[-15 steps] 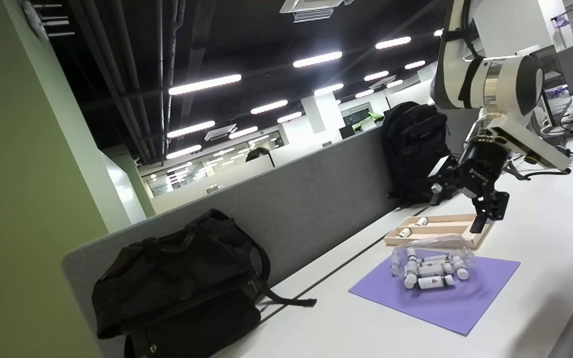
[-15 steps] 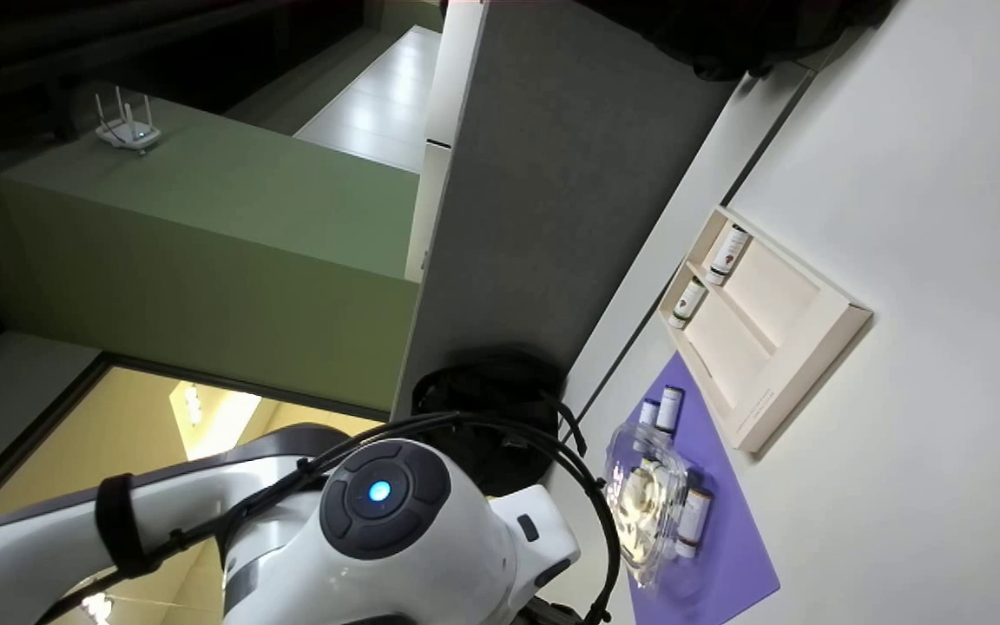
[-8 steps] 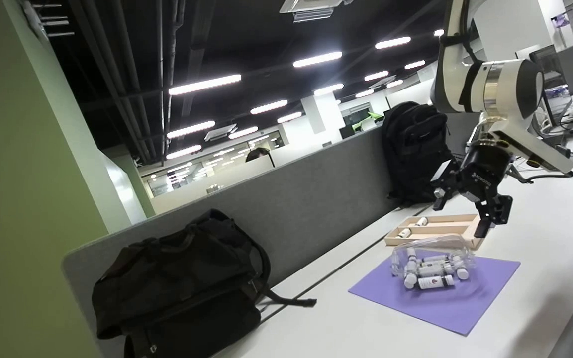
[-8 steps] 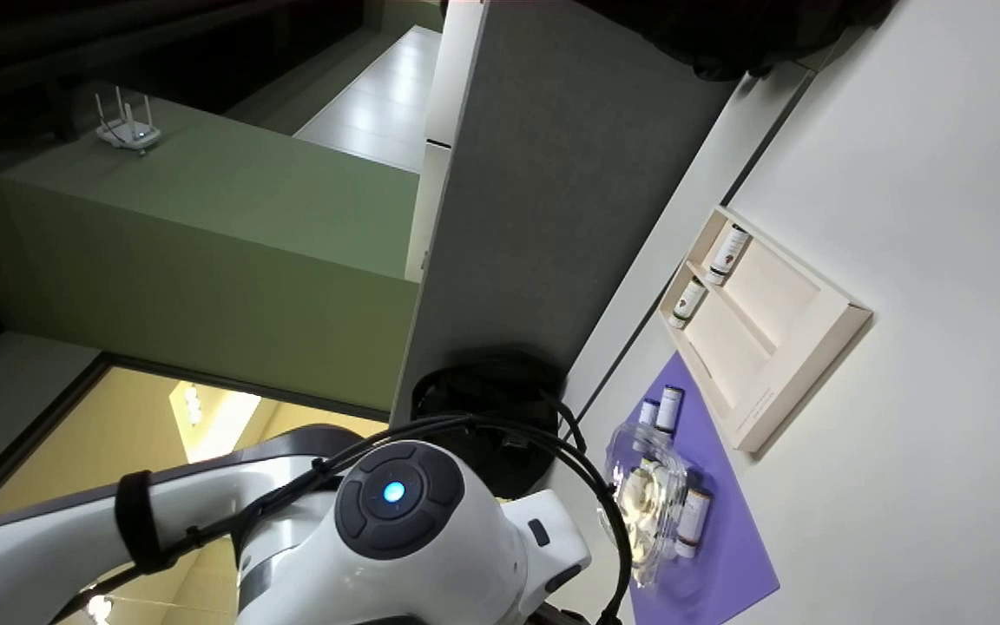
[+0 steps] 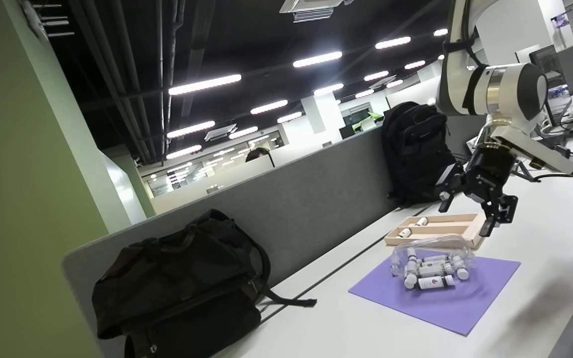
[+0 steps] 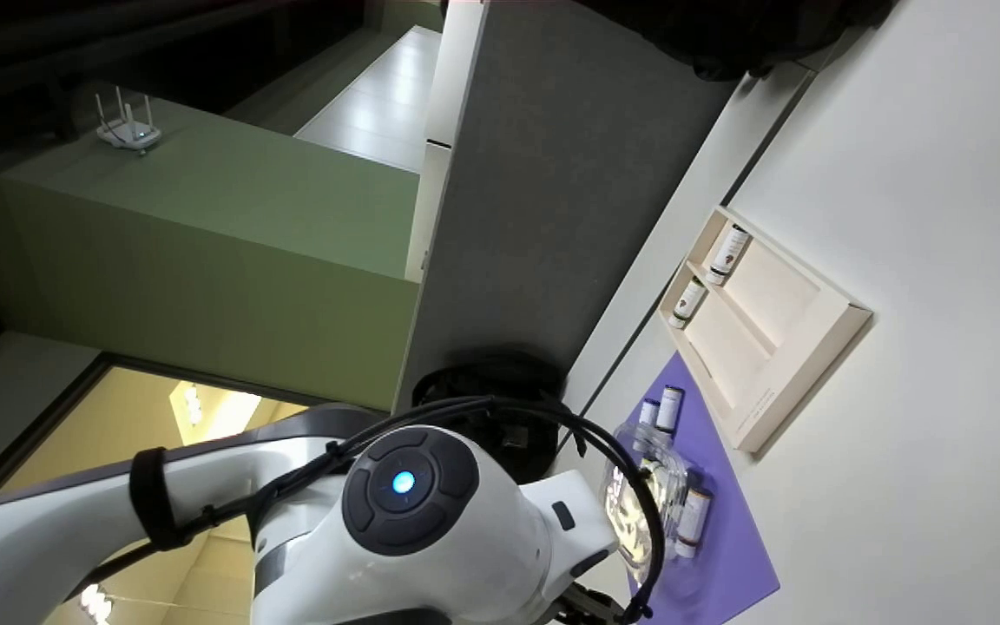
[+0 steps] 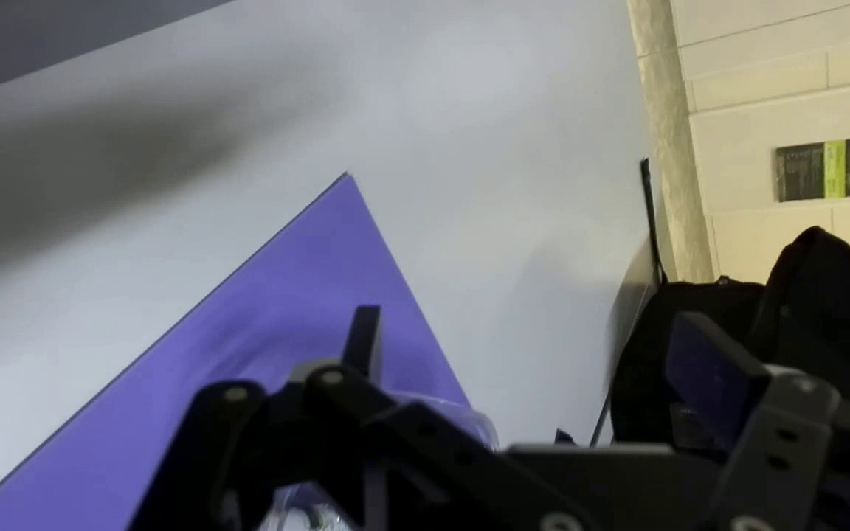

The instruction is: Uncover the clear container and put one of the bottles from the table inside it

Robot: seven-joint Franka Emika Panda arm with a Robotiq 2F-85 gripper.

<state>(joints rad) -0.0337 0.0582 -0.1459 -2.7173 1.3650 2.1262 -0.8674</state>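
Pale grey desk (image 5: 336, 320), flat purple mat (image 5: 465, 308) holding the small see-through plastic box (image 5: 435, 248) with little white bottles (image 6: 693, 521) beside it, and tbh that empty black gripper (image 5: 466, 217), spread wide higher up, could scatter them if it lands off-centre.

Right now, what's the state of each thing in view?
Jaws: open, nothing gripped
Container: covered or not, can't tell
Front bottle: on its side
Tray bottles: lying down
Tray: open-topped
Mat: lying flat
Far backpack: upright
Near backpack: slumped
Arm light: lit blue
Ceiling lights: lit
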